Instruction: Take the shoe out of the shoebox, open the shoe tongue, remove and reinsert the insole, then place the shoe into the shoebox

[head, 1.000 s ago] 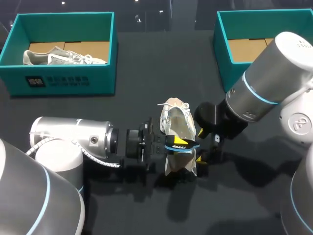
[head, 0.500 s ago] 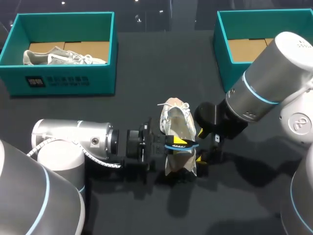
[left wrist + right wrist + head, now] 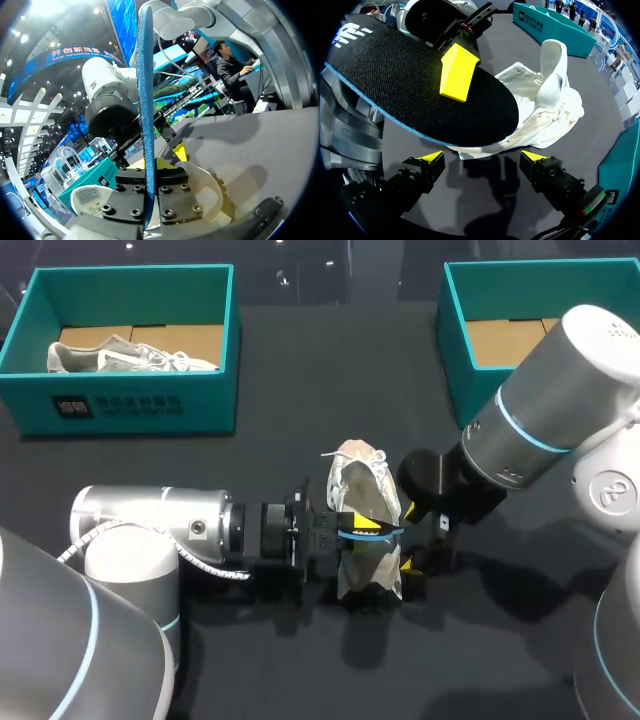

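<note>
A white shoe [image 3: 362, 502] lies on the dark table, its opening facing up. My left gripper [image 3: 366, 530] is shut on the black, blue-edged insole [image 3: 368, 537] and holds it just over the shoe's heel end. In the left wrist view the insole [image 3: 146, 95] stands edge-on, clamped in that gripper [image 3: 146, 172], with the shoe [image 3: 202, 182] beneath. My right gripper [image 3: 482, 160] stands open beside the shoe [image 3: 542, 107], its fingers under the insole [image 3: 415, 95]. A yellow fingertip [image 3: 457, 70] of the left gripper presses on the insole's top.
A teal shoebox [image 3: 130, 405] at the back left holds another pale shoe [image 3: 125, 355]. A second teal shoebox [image 3: 465, 350] stands at the back right, behind my right arm [image 3: 540, 410], showing only its cardboard floor.
My left arm has edged slightly to the right with the insole in its grip. The right arm and the shoe have stayed put.
</note>
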Motion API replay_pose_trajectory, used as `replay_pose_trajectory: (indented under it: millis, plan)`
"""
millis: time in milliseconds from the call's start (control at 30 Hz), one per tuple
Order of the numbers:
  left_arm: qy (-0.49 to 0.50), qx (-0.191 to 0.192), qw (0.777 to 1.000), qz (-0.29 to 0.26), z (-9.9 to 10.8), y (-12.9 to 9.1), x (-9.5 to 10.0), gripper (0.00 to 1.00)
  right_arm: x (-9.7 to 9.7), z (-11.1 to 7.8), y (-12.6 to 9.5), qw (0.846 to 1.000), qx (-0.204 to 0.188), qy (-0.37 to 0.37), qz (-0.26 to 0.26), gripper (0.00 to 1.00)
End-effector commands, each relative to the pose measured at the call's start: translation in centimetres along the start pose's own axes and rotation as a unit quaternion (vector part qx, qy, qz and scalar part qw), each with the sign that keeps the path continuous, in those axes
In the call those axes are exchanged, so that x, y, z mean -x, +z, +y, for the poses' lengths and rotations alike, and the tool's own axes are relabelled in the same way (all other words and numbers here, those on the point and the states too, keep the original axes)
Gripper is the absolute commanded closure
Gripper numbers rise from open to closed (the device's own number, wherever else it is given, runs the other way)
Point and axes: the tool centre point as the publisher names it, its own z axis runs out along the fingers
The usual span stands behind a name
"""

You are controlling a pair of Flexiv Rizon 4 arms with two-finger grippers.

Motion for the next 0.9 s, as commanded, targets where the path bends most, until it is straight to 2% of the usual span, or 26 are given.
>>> replay_pose_trajectory:
  millis: [33, 600, 900]
  plan:
    - [0.008, -0.003, 1.0, -0.003, 0.8, 0.2, -0.2, 1.0, -0.1, 0.0, 0.1, 1.0, 0.0, 0.0, -0.001, 0.0]
    - [0.019, 0.016, 1.0, -0.007, 2.7, -0.1, -0.2, 1.0, -0.1, 0.0, 0.1, 1.0, 0.0, 0.0, -0.001, 0.0]
    - [0.022, 0.033, 0.999, -0.008, 4.7, -0.3, 0.3, 1.0, -0.1, 0.0, 0.1, 1.0, 0.0, 0.0, -0.001, 0.0]
